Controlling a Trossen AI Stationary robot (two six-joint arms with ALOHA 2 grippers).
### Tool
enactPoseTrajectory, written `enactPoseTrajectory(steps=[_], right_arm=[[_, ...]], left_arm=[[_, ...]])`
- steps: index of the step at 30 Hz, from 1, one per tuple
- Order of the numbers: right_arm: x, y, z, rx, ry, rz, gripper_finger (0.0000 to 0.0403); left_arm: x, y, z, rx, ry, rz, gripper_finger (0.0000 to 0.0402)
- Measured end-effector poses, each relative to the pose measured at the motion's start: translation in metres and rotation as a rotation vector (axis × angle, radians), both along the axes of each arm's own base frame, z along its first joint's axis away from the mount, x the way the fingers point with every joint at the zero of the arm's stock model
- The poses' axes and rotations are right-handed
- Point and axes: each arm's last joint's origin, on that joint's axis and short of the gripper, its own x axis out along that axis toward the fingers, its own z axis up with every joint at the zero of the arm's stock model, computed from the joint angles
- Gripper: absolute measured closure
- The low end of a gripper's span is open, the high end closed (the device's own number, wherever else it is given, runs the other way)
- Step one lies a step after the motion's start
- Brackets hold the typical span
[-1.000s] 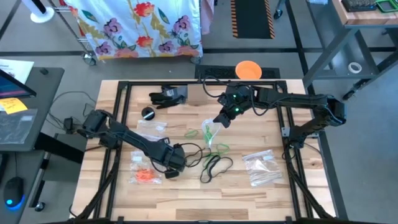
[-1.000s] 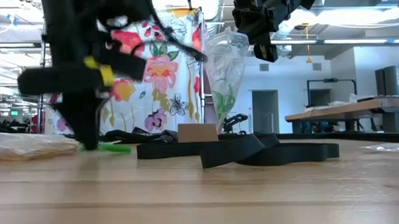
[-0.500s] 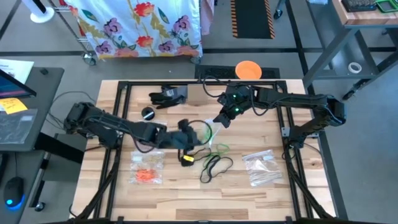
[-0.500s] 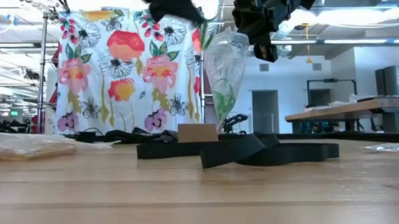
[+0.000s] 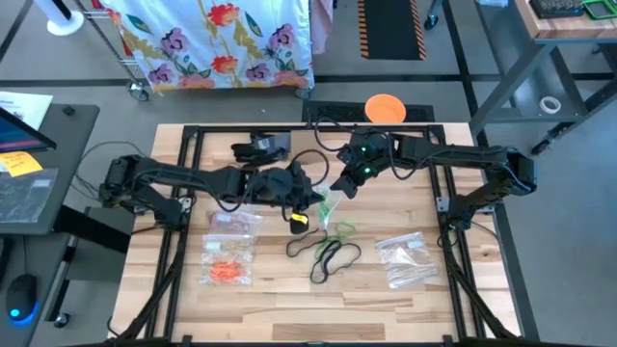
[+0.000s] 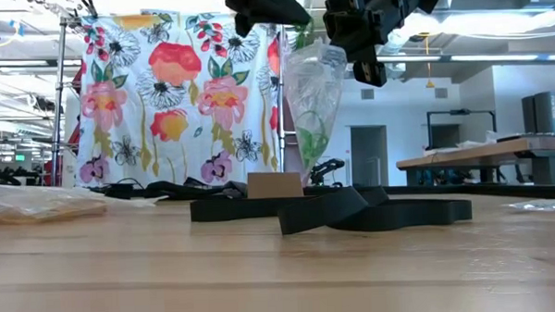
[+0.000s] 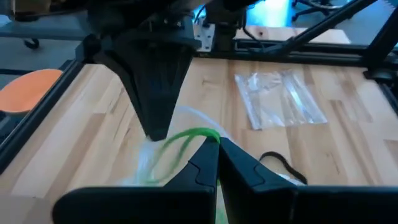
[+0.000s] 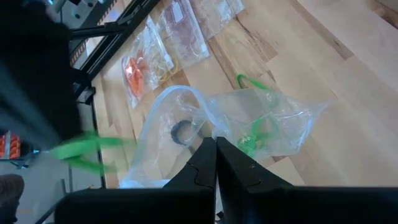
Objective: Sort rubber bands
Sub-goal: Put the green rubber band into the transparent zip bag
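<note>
Wood table (image 5: 386, 299) w/ black frame. Clear zip bags flat on it: one at right (image 5: 403, 260), several at left (image 5: 229, 249). Orange disc (image 5: 385, 108) by far edge, small cardboard box (image 6: 275, 185) near centre-back. Floral cloth (image 6: 178, 104) hangs behind.

Floral cloth (image 6: 178, 95) on rack, grey floor (image 5: 87, 67), side desk (image 5: 39, 173).

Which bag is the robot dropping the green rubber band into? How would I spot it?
Look at the middle of the wooden table, where the two dark arms meet. The clear bag hangs upright in the air there, pinched at its top by the right gripper. The other bags lie flat on the table; only this one is held up, with green rubber bands inside.
</note>
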Motion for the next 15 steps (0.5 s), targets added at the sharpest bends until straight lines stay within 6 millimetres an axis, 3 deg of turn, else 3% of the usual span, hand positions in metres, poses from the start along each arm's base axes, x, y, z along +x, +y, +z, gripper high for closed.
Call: enactPoseTrajectory(steps=[15], right_arm=[[0.0005, 0.0017, 0.0001, 0.0, -0.001, 0.006, 0.0403]], left_arm=[[0.0003, -0.0006, 0.001, -0.023, -0.011, -0.01, 0.0401]])
